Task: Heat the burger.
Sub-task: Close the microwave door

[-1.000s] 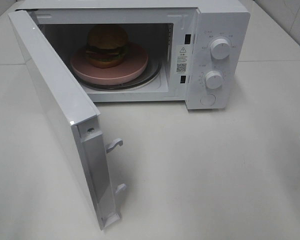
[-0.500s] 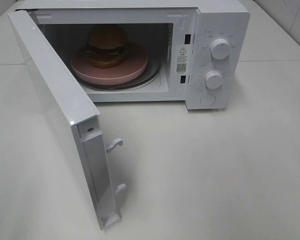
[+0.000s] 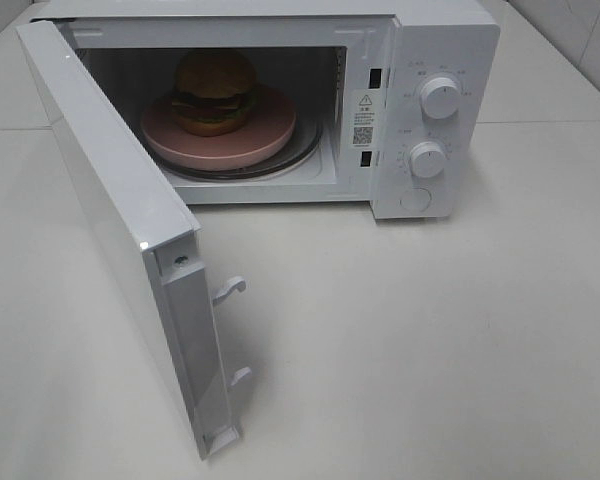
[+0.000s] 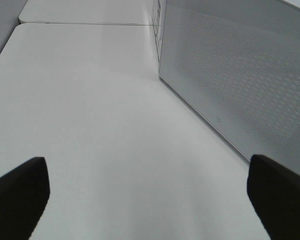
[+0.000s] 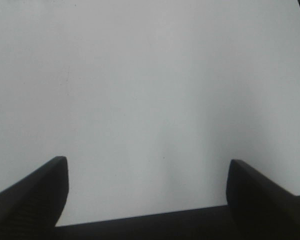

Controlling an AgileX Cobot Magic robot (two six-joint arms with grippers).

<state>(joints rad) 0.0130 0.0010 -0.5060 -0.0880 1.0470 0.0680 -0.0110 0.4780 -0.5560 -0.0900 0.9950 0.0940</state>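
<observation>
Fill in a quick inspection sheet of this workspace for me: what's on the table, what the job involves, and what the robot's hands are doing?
Surface: white table, bare around the microwave.
Job's things: burger sits on a pink plate inside the microwave, on the turntable; the door stands wide open, so heating has not begun.
Clutter: nothing seen.
Grippers: left gripper open and empty, low over the table beside the door's outer face; right gripper open and empty over bare table. Neither shows in the high view.
Cables: nothing seen.
Surroundings: what looks like a tiled wall behind the table at far right.
</observation>
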